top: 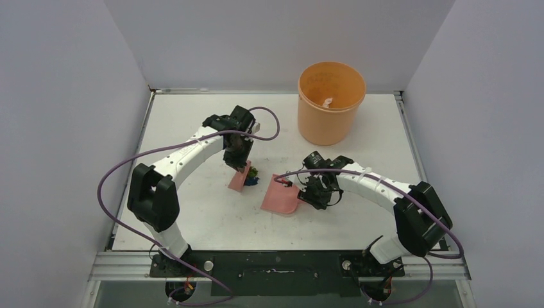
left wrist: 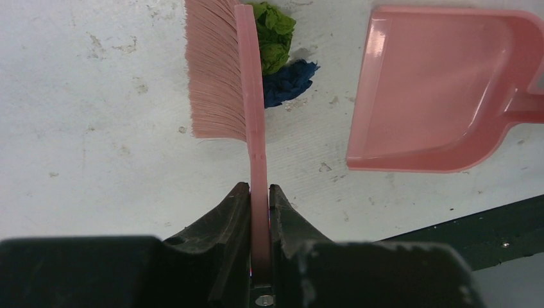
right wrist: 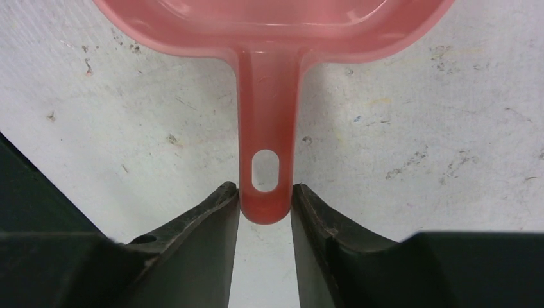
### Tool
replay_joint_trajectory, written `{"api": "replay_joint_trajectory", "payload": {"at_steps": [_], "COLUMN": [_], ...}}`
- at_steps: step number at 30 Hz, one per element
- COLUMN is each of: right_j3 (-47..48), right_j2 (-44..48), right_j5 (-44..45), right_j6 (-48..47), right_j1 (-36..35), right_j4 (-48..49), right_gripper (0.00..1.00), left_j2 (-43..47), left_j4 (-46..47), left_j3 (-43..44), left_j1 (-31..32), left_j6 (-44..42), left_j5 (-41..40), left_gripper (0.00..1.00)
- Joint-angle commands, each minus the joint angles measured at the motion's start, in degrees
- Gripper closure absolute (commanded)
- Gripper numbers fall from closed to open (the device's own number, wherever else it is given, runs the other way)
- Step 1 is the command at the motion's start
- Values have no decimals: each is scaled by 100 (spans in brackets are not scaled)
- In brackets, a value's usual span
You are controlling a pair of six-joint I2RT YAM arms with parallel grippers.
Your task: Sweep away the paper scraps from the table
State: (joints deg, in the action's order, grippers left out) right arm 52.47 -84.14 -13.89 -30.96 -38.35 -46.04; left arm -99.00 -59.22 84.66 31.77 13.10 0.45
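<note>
My left gripper [top: 236,157] [left wrist: 258,187] is shut on the thin handle of a pink brush [top: 240,176] [left wrist: 221,70], whose bristles rest on the white table [top: 186,122]. A green paper scrap [top: 255,172] [left wrist: 274,35] and a dark blue one [top: 251,182] [left wrist: 289,80] lie against the brush's right side. A pink dustpan [top: 281,196] [left wrist: 436,90] [right wrist: 269,19] lies flat on the table a short way right of them, its open mouth toward them. My right gripper [top: 300,192] [right wrist: 265,187] is closing on the end of the dustpan's handle.
An orange bucket [top: 330,102] stands at the back right of the table, with a white wad inside it. The table's black metal front edge [left wrist: 487,231] runs in front of the dustpan. Grey walls enclose the table on three sides.
</note>
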Motion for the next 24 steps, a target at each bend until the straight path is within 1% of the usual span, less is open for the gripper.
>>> {"api": "replay_joint_trajectory", "payload": {"at_steps": [1,3,9,12,15,19,24], "right_j3": [157,424,1154,1386,1579,1705,1779], "right_j2": [-232,-369,-628,-741,-870,-1065,-1156], "right_j5": [-193,-115,372,615,633,719,729], "right_j6": [-34,-90,-96,-18,81,218,373], "right_j1": [-15,-10,-19,-12,-9,-11,-14], "right_j4": [83,-191,-1025,-1353,-1611,-1705,-1591], "right_gripper": [73,83,90,92,93,94,93], "left_j2": [-20,-6,33,55,21,-25,102], "left_j4": [149,149,130,117,128,173,278], "left_j3": [-130,-114,10,39,45,50,7], "left_j1": [29,23,23,22,22,27,44], "left_j6": [157,166,184,177,167,186,314], "left_j5": [902,948,988,1020,1062,1189,1507], "left_gripper": [100,100,100,100,100,100,100]}}
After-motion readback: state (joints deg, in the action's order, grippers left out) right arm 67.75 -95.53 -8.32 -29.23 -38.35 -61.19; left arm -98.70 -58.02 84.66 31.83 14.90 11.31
